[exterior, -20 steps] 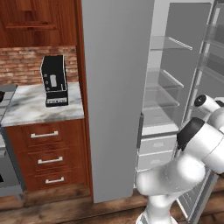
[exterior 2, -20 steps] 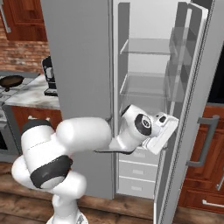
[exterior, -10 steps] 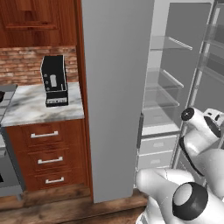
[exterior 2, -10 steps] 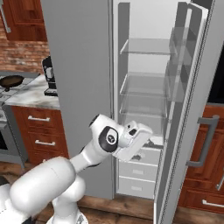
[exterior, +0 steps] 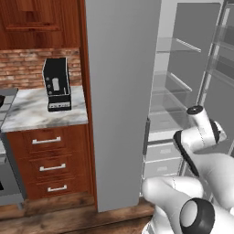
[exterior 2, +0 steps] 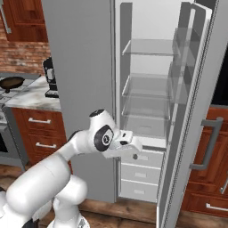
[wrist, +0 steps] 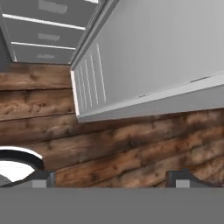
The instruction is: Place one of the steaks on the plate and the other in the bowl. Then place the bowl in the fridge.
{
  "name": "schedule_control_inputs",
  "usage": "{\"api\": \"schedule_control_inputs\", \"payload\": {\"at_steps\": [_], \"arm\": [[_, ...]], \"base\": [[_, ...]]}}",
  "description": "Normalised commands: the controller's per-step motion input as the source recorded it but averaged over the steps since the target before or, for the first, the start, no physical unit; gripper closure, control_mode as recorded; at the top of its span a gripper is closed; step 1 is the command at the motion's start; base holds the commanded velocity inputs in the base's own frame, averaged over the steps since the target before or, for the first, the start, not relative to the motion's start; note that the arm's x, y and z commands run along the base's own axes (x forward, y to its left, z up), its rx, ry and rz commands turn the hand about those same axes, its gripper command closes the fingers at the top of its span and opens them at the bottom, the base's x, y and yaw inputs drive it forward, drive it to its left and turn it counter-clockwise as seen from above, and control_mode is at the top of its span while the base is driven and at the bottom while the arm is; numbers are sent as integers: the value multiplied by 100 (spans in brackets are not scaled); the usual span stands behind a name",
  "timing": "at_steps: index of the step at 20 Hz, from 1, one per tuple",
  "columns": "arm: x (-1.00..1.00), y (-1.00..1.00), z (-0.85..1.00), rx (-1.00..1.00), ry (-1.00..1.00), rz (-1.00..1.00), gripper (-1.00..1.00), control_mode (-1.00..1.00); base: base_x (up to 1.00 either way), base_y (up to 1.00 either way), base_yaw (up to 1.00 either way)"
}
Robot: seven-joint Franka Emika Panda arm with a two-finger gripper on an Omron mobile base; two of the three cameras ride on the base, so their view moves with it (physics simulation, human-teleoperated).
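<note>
The fridge (exterior 2: 84, 67) stands with its right door (exterior 2: 191, 111) swung open, showing bare glass shelves (exterior 2: 147, 89) and drawers (exterior 2: 140, 173). My gripper (exterior 2: 133, 147) hangs in front of the lower shelf and points down at the floor. In the hand view the gripper (wrist: 113, 179) is open, its fingertips (wrist: 41, 179) wide apart with nothing between them. Beyond it lie the bottom edge of the fridge door (wrist: 153, 57) and the drawers (wrist: 39, 39). The steaks, the plate and the bowl are out of view.
A black coffee machine (exterior: 56, 84) sits on the marble counter (exterior: 32, 112) left of the fridge, above wooden drawers (exterior: 45, 160). A frying pan (exterior 2: 11, 82) rests on the stove at far left. A wooden cabinet (exterior 2: 213, 147) flanks the open door. The floor (wrist: 109, 144) is wood planks.
My hand has drawn back to the left, away from the open door's edge, and the arm has folded lower in front of the fridge.
</note>
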Motion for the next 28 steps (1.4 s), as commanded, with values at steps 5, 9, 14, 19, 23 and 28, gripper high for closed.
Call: {"api": "schedule_control_inputs", "payload": {"at_steps": [5, 9, 14, 19, 23, 28], "arm": [[34, 100, 0, 37, -6, -16, -100, -100], [24, 84, 0, 38, -27, -6, -100, -100], [46, 54, -18, 27, -38, 0, -100, -100], [78, 23, -84, -23, -36, 2, -100, -100], [95, 0, -62, -34, -5, 0, -100, -100], [38, 0, -7, 0, 0, 1, -100, -100]], "base": [[0, 0, 0], [0, 0, 0], [0, 0, 0], [0, 0, 0], [0, 0, 0], [0, 0, 0]]}}
